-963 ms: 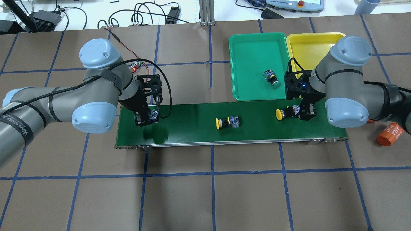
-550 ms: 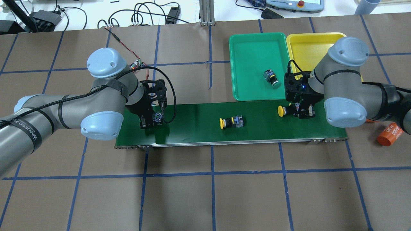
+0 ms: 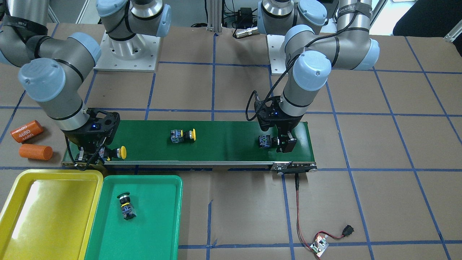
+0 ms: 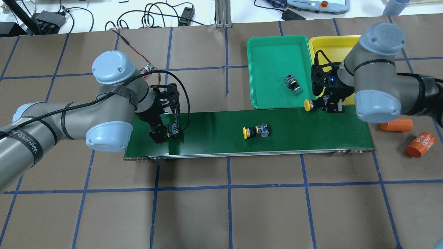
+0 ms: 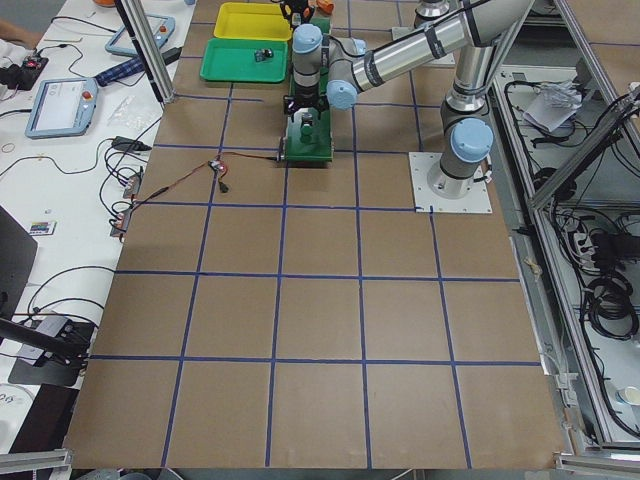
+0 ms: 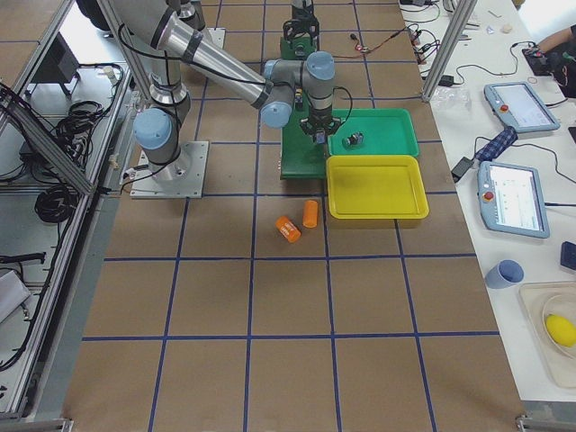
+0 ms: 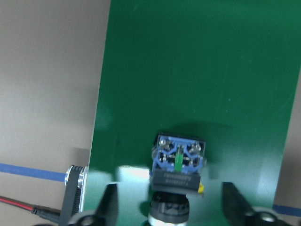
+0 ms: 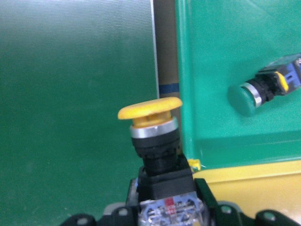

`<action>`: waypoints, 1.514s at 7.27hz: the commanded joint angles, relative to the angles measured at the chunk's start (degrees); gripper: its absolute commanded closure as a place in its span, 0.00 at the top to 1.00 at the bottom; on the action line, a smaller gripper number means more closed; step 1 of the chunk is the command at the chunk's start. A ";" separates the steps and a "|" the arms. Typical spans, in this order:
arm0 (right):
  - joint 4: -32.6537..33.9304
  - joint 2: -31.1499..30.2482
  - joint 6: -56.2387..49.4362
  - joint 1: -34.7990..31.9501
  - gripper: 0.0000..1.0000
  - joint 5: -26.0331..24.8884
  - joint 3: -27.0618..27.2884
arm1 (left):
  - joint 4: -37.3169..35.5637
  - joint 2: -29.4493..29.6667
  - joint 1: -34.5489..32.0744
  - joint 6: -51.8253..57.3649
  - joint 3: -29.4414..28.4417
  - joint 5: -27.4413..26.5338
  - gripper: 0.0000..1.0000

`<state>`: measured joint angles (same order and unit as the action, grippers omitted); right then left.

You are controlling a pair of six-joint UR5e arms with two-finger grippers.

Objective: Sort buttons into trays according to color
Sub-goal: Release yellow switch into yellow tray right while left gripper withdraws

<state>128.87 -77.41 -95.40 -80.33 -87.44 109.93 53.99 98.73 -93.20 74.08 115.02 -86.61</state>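
Right gripper (image 4: 330,106) pinching a yellow-capped button (image 4: 307,104) at the green tray's (image 4: 270,62) 5 o'clock corner, left gripper (image 7: 169,212) spread around another button (image 7: 178,162) on the belt (image 7: 197,70)

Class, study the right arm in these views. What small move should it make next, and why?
Probably shift the right end effector sideways until it is over the yellow tray. It is shut on a yellow-capped button whose cap hangs near the green tray's corner, short of the yellow tray, where that colour belongs.
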 commanded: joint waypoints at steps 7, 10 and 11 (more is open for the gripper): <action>-1.60 9.74 -3.66 9.23 1.00 0.34 -8.86 | 21.56 0.25 -5.16 -42.30 -22.17 1.45 1.00; -10.53 -0.41 -3.30 8.44 1.00 0.34 -6.24 | 35.56 -5.11 -1.73 -58.75 -26.26 -1.10 1.00; -10.66 -3.86 -3.30 8.00 1.00 0.51 -1.87 | 38.27 -6.08 -0.50 -58.87 -26.25 -2.93 1.00</action>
<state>120.27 -76.41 -98.80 -71.83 -87.07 104.02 89.02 94.18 -95.06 17.95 88.98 -87.94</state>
